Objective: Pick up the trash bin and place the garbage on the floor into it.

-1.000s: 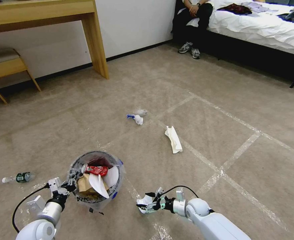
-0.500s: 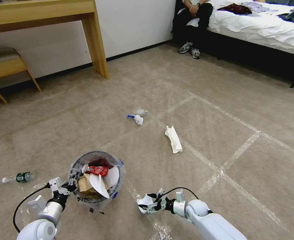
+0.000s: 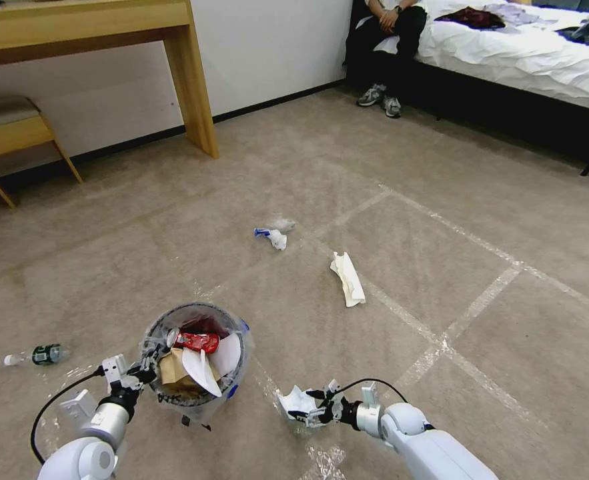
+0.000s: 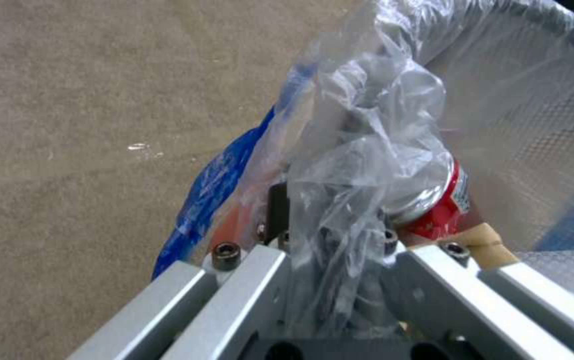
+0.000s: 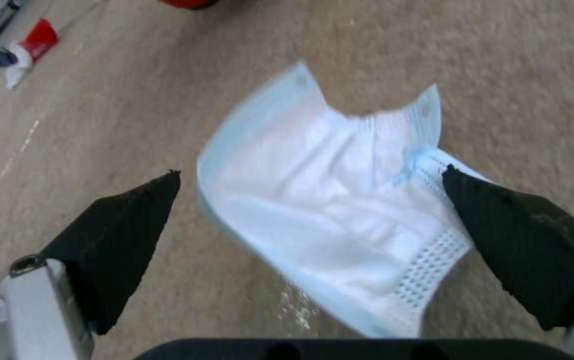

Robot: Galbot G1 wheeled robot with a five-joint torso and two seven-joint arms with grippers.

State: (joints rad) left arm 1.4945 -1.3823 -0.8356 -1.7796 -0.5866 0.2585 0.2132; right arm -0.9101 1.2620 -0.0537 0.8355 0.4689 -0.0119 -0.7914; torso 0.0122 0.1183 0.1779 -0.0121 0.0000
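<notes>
Looking down from the head view, the trash bin stands on the floor with the left gripper clamped on its left rim, a red can, brown paper bag and white paper inside it, while to the bin's right the right gripper hangs low over a pale blue face mask; a folded white slipper and a wrapper lie beyond the bin, a small bottle to its left. In the left wrist view the fingers pinch the bin's crinkled plastic liner and rim, beside the can. In the right wrist view the black fingertips are spread wide either side of the mask, one tip touching its edge.
</notes>
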